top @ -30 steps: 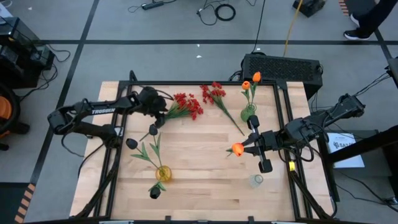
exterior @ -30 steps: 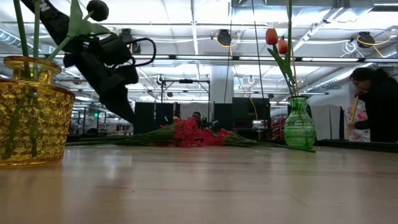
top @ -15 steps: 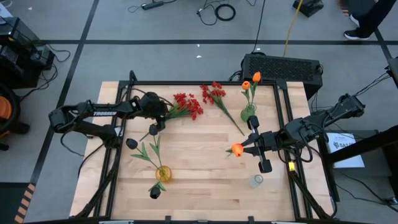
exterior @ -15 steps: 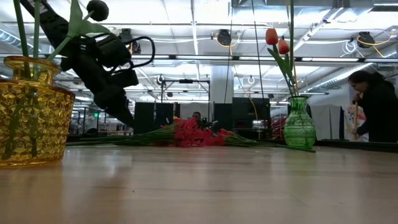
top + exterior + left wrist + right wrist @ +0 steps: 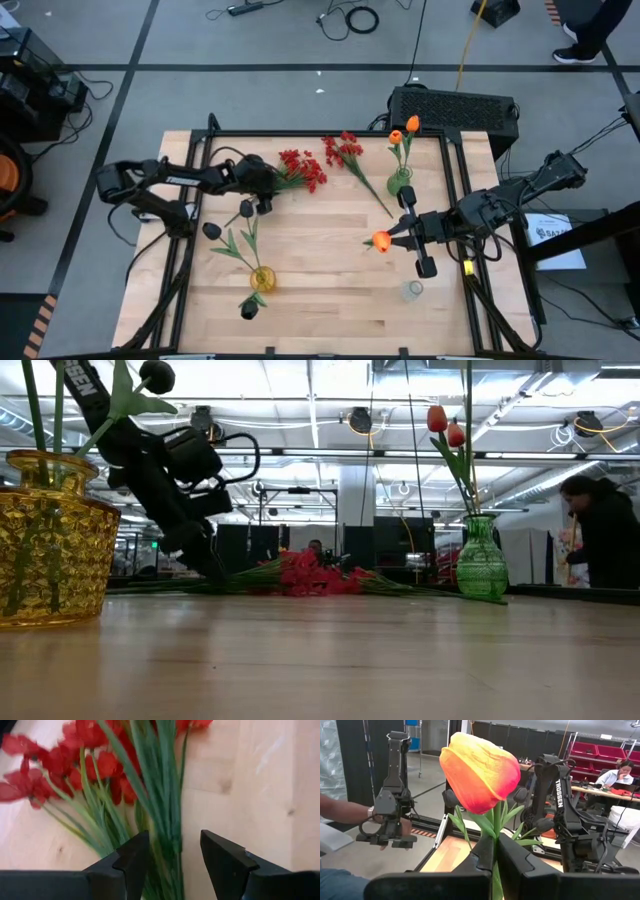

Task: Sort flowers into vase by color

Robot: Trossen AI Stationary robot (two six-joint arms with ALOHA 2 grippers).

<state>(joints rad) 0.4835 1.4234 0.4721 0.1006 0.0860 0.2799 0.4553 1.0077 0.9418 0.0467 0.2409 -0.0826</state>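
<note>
Two bunches of red flowers lie flat on the wooden table near its far edge. My left gripper is open and low over the nearer bunch, a finger on either side of its green stems. My right gripper is shut on an orange tulip above the table's right half. A green vase holds two orange tulips. A yellow vase holds black tulips. My left gripper straddles the red bunch's stems, coming slanting down from the table's left; I cannot tell whether a finger touches them. My right gripper pinches the orange tulip's stem just below the bloom between its two fingers. The fingers are level and point toward the table's left. The bloom stands just past the fingertips, and the tulip is lifted clear of the table.
A small clear glass vase stands near the right front corner. A black box sits behind the far edge. A person stands beyond the table's right side. The middle of the board shows bare wood.
My left gripper has sunk and moved toward the table's right, onto the nearer red bunch, rolling a little as it went; its fingers now stand around the stems. The flowers have stayed where they were.
</note>
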